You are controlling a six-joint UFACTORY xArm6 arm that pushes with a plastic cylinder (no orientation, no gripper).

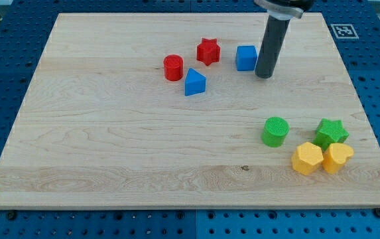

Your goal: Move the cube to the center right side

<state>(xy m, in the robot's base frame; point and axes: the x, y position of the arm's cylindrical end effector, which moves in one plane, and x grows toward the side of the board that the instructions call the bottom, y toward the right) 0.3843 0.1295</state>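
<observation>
The blue cube [246,58] sits on the wooden board [110,146] at the upper middle-right. My tip [264,75] stands just to the cube's right, close beside it and slightly lower in the view; whether they touch I cannot tell. The dark rod rises from the tip to the view's top edge.
A red star [208,51], a red cylinder [173,68] and a blue wedge-like block [194,82] lie left of the cube. At the lower right are a green cylinder [275,131], a green star [331,132], a yellow hexagon [307,159] and a yellow heart-like block [337,157].
</observation>
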